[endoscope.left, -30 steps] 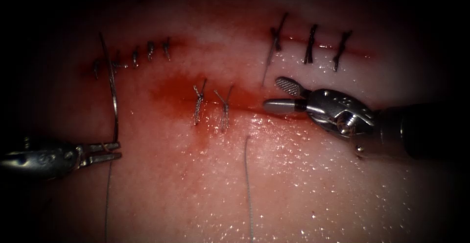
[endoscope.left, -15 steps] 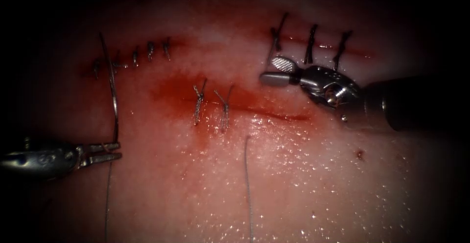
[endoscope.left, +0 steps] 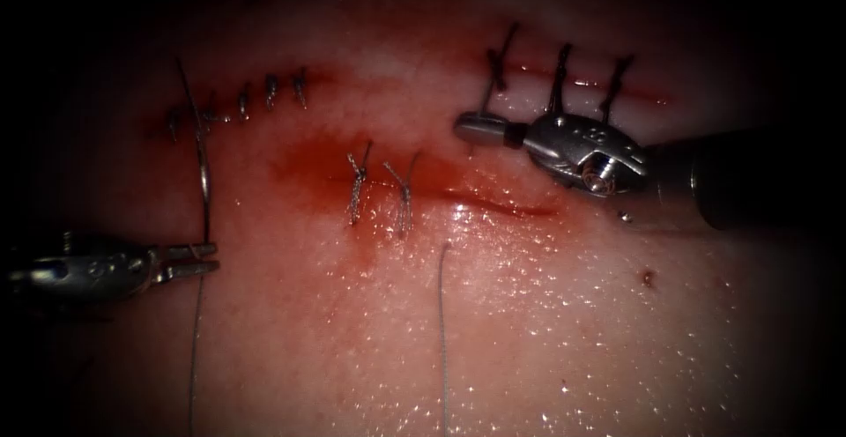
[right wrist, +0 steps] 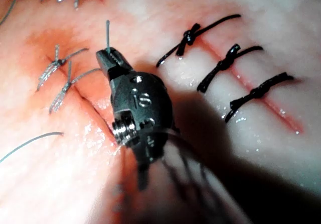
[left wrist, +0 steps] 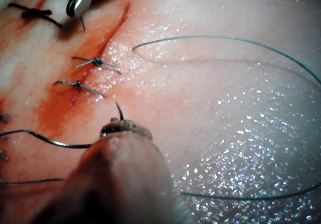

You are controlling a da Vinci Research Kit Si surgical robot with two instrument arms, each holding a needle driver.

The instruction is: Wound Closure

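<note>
The needle (endoscope.left: pixel 204 168) is held near its end by the left tool (endoscope.left: pixel 189 261), rising straight above its closed jaws, while the thread tail (endoscope.left: pixel 484 95) just above the right tool (endoscope.left: pixel 471 126) is clamped in its closed jaws.

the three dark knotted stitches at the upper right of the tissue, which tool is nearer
Right. The right tool sits just below the three dark knotted stitches, shut on a thread tail; the left tool holds the curved needle far left.

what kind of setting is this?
Likely a surgical suturing practice bench: pale pink glistening tissue with stitched cuts, the left steel needle driver holding a thin curved steel needle, and the right one shut on a grey thread tail.
</note>
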